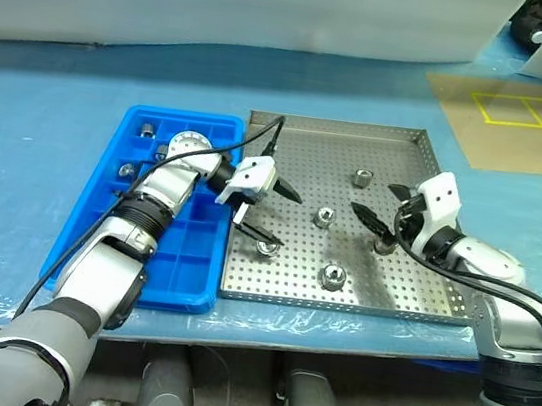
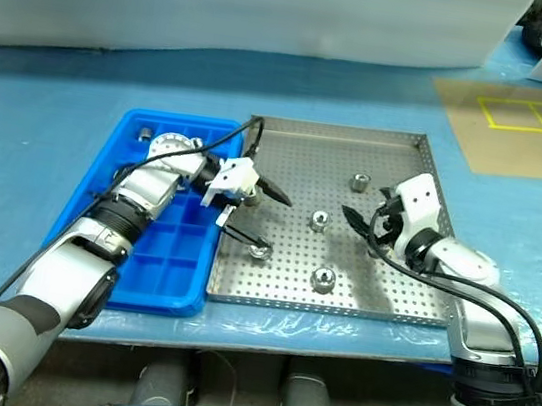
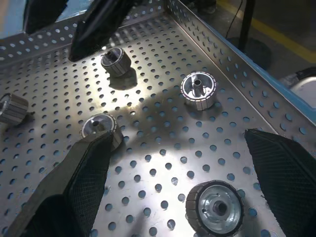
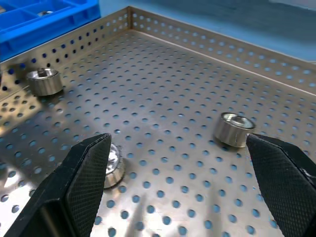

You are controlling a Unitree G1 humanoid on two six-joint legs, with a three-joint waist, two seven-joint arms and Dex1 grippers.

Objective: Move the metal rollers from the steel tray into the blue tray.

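The steel tray [image 1: 439,302] lies in the middle with several metal rollers on its perforated floor, among them rollers at the back [image 1: 361,178], in the centre [image 1: 324,217] and at the front [image 1: 332,276]. My left gripper [image 1: 277,214] reaches in from the blue tray side, open and empty. One roller [image 3: 216,207] lies just below and between its fingers [image 3: 74,182]. My right gripper [image 1: 381,205] hovers open and empty over the tray's right part, with a roller [image 1: 384,245] under it. The blue tray [image 1: 96,229] on the left holds a few rollers [image 1: 147,128] in its back compartments.
Both trays rest on a table covered in blue film. A brown mat with a yellow-taped rectangle [image 1: 526,111] lies at the back right. A black cable [image 1: 259,146] runs along my left arm over the blue tray's edge.
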